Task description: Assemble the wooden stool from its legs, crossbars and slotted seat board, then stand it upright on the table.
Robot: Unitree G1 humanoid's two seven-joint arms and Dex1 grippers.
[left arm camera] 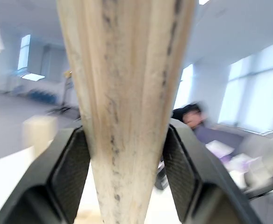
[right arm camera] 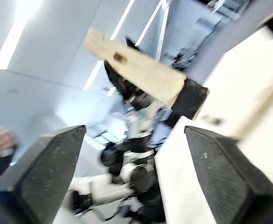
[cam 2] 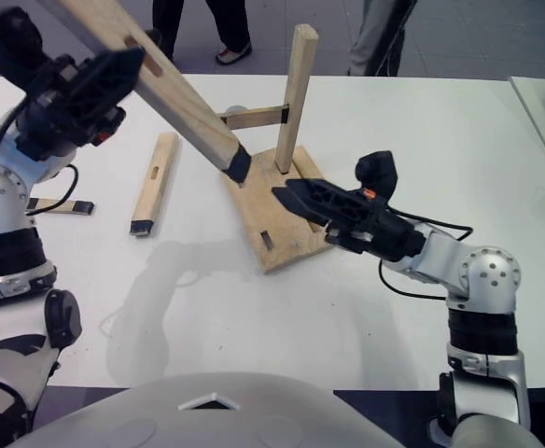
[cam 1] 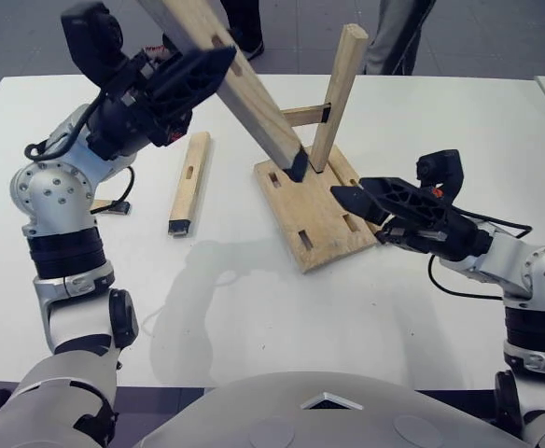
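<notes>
Your left claw (cam 1: 212, 63) is clamped around a stool leg (cam 1: 258, 107), which slants steeply down so that its dark-capped end hangs in the air, well above the seat board (cam 1: 319, 224) and the foot of the upright leg (cam 1: 338, 93). A crossbar (cam 1: 302, 115) juts from that upright leg towards the held one. Your right claw (cam 1: 352, 196) is spread wide at the board's near right edge, gripping nothing. A spare leg (cam 1: 189, 182) lies flat on the counter (cam 1: 422, 121), left of the board.

The risks, as I judge them: at this slant the leg would likely jam against the slot's edge rather than seat; pushing harder could slide the unpinned board, or lever it up; a sideways knock could topple the upright leg and crossbar. Steady the board before you press.
</notes>
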